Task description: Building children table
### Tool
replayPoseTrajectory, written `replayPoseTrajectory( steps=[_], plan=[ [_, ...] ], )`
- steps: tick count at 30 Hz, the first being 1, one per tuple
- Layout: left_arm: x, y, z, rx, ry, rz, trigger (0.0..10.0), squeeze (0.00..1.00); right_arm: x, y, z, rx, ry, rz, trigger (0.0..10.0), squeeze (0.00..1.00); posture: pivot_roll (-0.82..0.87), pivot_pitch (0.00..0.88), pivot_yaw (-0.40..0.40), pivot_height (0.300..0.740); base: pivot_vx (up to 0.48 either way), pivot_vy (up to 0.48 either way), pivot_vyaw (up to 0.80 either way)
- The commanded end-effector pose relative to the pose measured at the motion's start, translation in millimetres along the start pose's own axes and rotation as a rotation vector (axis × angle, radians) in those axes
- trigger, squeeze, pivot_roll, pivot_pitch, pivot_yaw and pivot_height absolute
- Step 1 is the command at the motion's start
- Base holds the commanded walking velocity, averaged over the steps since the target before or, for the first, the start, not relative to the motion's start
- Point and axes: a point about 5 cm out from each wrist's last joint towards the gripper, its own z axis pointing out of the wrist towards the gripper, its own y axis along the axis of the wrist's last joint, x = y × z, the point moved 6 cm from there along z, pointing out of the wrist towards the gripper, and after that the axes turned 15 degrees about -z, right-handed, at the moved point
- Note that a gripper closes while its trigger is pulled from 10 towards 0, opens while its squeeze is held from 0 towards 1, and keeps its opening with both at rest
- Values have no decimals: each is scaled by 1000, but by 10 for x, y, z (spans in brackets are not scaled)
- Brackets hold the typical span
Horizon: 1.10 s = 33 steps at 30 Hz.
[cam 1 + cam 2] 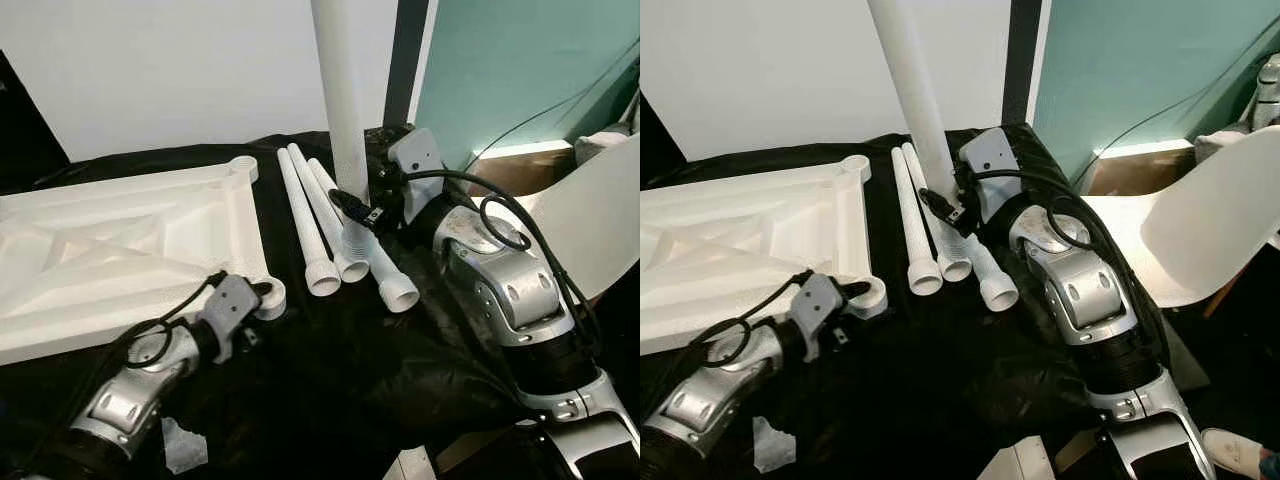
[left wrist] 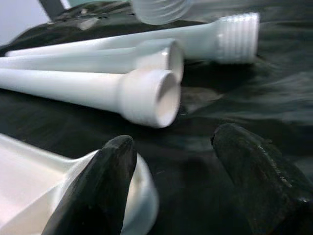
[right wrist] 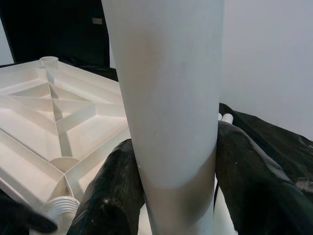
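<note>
Clearly your right gripper (image 1: 352,208) fingers clamp the upright leg tube (image 1: 340,100) near its threaded base, at two o'clock from the upturned tabletop (image 1: 120,250); it's probably light, stiff, slick plastic, so grip low, while the left gripper (image 2: 171,181) fingers gape empty at the corner socket (image 1: 270,296).

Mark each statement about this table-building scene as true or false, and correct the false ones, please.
1. The right gripper holds one white table leg upright. True.
2. Five legs lie flat on the black cloth. False: three loose legs lie there, side by side.
3. The left gripper is shut on the tabletop's corner socket. False: its fingers are open, next to that socket.
4. The white tabletop lies with its ribbed underside up. True.
5. A white chair stands on the robot's right. True.
</note>
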Motion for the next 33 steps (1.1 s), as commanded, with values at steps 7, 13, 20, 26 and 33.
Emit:
replayPoseTrajectory(
  steps=[7,13,20,26,33],
  plan=[
    [-228,-97,146,60,-126,-39,10000,0,7,91,24,-34,5,-22,10000,0,-34,0,19,740,0,0,0],
    [-37,57,303,-24,22,-25,10000,0,-6,111,18,-38,-3,-24,10000,0,-44,0,30,740,0,0,0],
    [115,448,198,-275,140,-106,10000,0,5,102,-4,-36,-13,-34,10000,0,-54,0,33,740,0,0,0],
    [214,538,136,-359,238,-142,10000,0,47,111,-6,-41,-15,-52,10000,0,-52,0,44,740,0,0,0],
    [421,199,66,-252,461,-177,10000,0,31,187,17,-68,-58,-58,10000,0,-36,0,61,740,0,0,0]
  ],
)
